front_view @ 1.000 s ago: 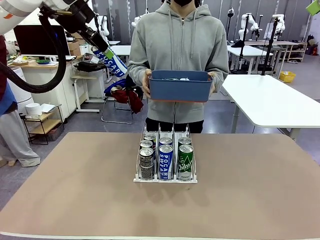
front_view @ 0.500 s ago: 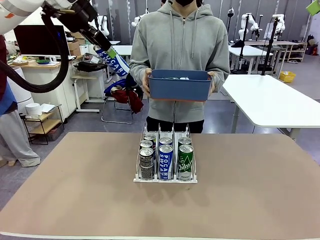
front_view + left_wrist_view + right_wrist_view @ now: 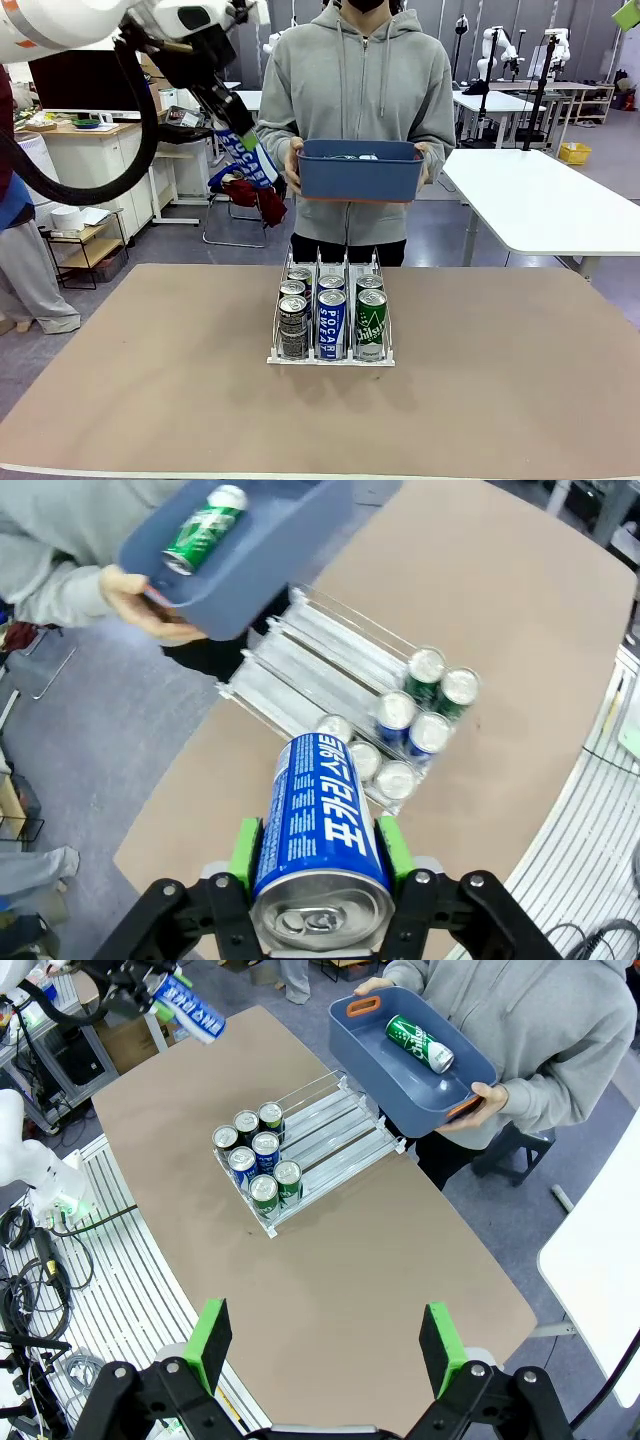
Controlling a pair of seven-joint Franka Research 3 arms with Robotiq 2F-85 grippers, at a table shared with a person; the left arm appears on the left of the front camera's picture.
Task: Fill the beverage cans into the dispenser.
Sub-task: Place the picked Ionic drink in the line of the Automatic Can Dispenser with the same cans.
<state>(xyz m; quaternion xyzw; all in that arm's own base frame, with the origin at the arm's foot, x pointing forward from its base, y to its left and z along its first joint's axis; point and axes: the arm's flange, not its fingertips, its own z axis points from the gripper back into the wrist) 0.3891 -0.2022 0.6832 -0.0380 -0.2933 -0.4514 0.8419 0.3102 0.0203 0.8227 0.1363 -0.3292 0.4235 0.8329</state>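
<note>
My left gripper (image 3: 240, 138) is shut on a blue POCARI SWEAT can (image 3: 252, 160), held tilted in the air left of the person's bin. In the left wrist view the blue can (image 3: 320, 820) sits between the green pads, high above the dispenser (image 3: 300, 670). The white dispenser (image 3: 330, 361) stands mid-table with several cans at its front: dark (image 3: 293, 325), blue (image 3: 331, 322) and green (image 3: 371, 322). My right gripper (image 3: 328, 1345) is open with nothing in it, high over the table. From there the dispenser (image 3: 345, 1120) and the held blue can (image 3: 190, 1007) lie below.
At the far side a person holds a blue plastic bin (image 3: 360, 172) with both hands above the table edge. A green can (image 3: 420, 1043) lies on its side in it. The brown table (image 3: 500, 380) has free room left and right of the dispenser.
My left arm has carried the blue can rightward and a little lower, toward the person's bin. The bin, the dispenser and its cans have stayed put.
</note>
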